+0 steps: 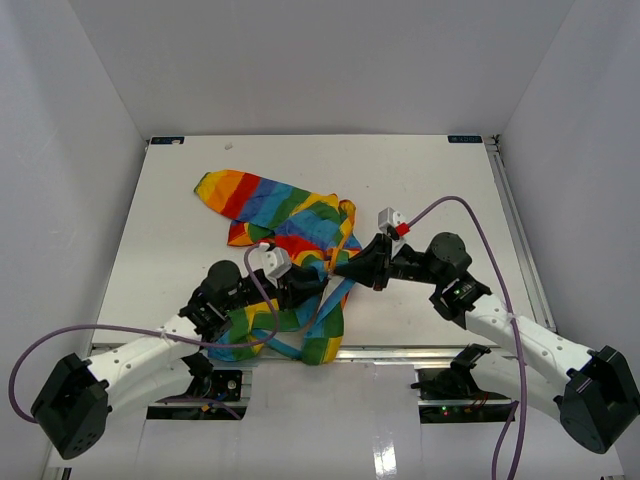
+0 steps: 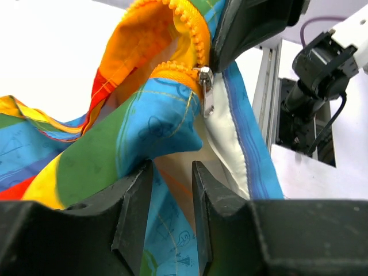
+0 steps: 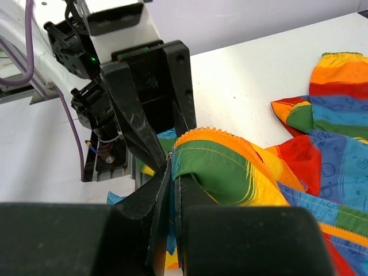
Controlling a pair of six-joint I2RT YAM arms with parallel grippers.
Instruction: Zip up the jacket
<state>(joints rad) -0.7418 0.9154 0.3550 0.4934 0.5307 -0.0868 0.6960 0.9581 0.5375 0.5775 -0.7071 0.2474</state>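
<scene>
Nearest the arm bases, the left gripper [image 2: 171,169] has its two black fingers apart with a plain gap between them. A fold of cloth bulges just above that gap, and nothing looks pinched in it. I read it as moving and opening beside the raised zipper edge, ready to take a hold on the lower cloth. That cloth belongs to the small, soft, rainbow-striped fabric jacket [image 1: 290,215], which lies crumpled in the middle of the white surface [image 1: 420,180]. Its near end is bunched up against the near edge, between the two arms. Just past the left fingers, the right gripper [image 3: 171,172] is pressed tight together on the jacket's front edge, right at the small silver zipper slider [image 2: 204,86]. The slider's pull tab dangles free below the fingertip. Whether metal as well as cloth is in the pinch I cannot tell. The hold lifts that edge off the surface, so the orange zipper teeth [image 2: 184,23] arch up and over, with the white lining [image 2: 227,144] and blue trim hanging beside them. That seems to be the reason for the hold — the zip line is raised and exposed so the slider can be run along it once the bottom is braced. Farther off, the jacket's long axis runs on a diagonal, from the bunched hem away to the far left. It ends in a striped sleeve [image 1: 225,190] pointing at the far-left corner, flat and untouched.
</scene>
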